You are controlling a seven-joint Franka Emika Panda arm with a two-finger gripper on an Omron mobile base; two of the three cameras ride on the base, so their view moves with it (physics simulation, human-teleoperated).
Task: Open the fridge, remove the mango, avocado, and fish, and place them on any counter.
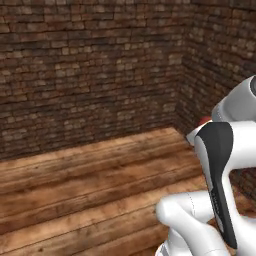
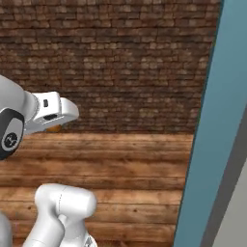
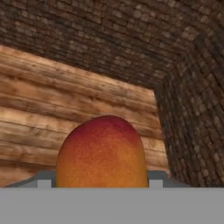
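A mango, orange with a red top, sits between my gripper's two fingertips, and the gripper is shut on it. A sliver of the mango shows under the white hand in the right base view, and its red tip shows beside the hand in the left base view. The hand is held up over the wooden floor and faces a brick corner. The fridge's teal side panel rises at the right edge of the right base view. The avocado, the fish and the counter are out of view.
A wooden plank floor stretches ahead to dark brick walls that meet in a corner. My own arm's white links take up the lower right of the left base view.
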